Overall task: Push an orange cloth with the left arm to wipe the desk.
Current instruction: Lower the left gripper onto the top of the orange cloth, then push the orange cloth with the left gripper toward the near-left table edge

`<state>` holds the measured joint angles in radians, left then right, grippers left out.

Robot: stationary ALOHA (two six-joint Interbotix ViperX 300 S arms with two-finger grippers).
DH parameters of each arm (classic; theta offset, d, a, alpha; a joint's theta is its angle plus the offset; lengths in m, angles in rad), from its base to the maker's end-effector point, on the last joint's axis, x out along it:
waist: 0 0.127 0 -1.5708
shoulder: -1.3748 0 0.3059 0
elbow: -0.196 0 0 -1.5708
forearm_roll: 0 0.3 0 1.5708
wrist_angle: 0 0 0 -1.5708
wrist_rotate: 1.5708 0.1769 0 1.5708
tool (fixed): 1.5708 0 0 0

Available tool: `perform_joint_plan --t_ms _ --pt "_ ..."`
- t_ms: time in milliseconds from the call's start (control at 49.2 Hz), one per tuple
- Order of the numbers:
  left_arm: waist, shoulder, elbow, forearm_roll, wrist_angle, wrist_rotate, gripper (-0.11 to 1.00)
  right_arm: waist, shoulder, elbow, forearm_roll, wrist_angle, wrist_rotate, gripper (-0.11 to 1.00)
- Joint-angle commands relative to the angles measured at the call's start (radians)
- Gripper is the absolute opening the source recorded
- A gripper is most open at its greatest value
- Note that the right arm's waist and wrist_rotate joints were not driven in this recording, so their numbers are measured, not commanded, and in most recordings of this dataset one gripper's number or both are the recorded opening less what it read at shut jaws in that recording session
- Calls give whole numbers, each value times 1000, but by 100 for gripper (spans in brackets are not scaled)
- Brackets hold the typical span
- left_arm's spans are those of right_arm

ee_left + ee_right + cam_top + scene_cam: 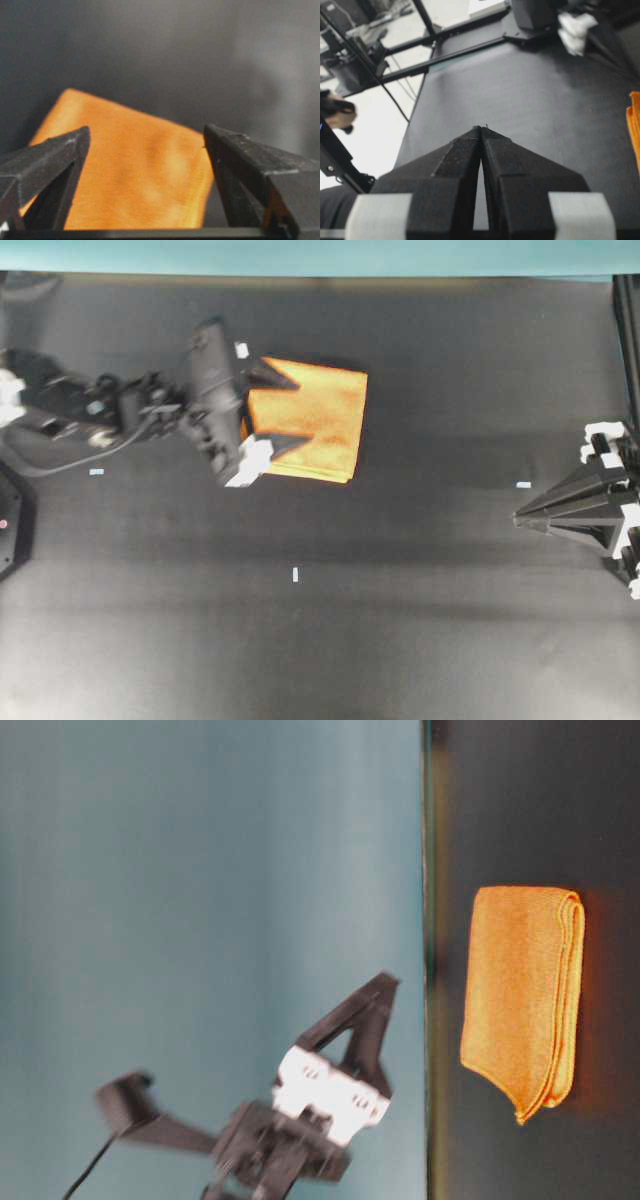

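Note:
The orange cloth [312, 418] lies folded flat on the black desk [400, 630], left of middle and towards the far edge. My left gripper [300, 410] is open, with its two black fingers spread over the cloth's left half, one near each side edge. In the left wrist view the cloth [135, 175] fills the gap between the fingers [55, 160]. In the table-level view the cloth [520, 1000] lies alone and the blurred left gripper [388, 985] stands off the desk surface. My right gripper [518, 517] is shut and empty at the right edge; it also shows in the right wrist view [481, 128].
A teal strip [320, 255] runs along the far edge. Small white tape marks [295, 574] [523, 484] [96, 471] dot the desk. A black base [10, 525] sits at the left edge and a black frame post [626, 340] at the right.

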<state>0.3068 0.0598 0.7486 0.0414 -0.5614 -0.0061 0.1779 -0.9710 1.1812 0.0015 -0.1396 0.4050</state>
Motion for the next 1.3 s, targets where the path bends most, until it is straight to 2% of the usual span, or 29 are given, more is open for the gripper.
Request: perform_joint_plan --t_ms 0,203,509,936,1282 --pt "49 52 -37 3 -20 -5 86 0 5 -9 2 -6 0 0" --pt "100 160 -84 3 -55 -34 87 0 5 2 0 -5 -2 0" --pt "104 281 -147 3 -44 -40 88 0 3 5 0 -5 0 0" --pt "95 288 -112 3 23 -37 87 -2 -2 14 2 -5 -2 0" --pt "14 238 -12 5 23 -28 87 0 -29 23 0 8 -2 0"
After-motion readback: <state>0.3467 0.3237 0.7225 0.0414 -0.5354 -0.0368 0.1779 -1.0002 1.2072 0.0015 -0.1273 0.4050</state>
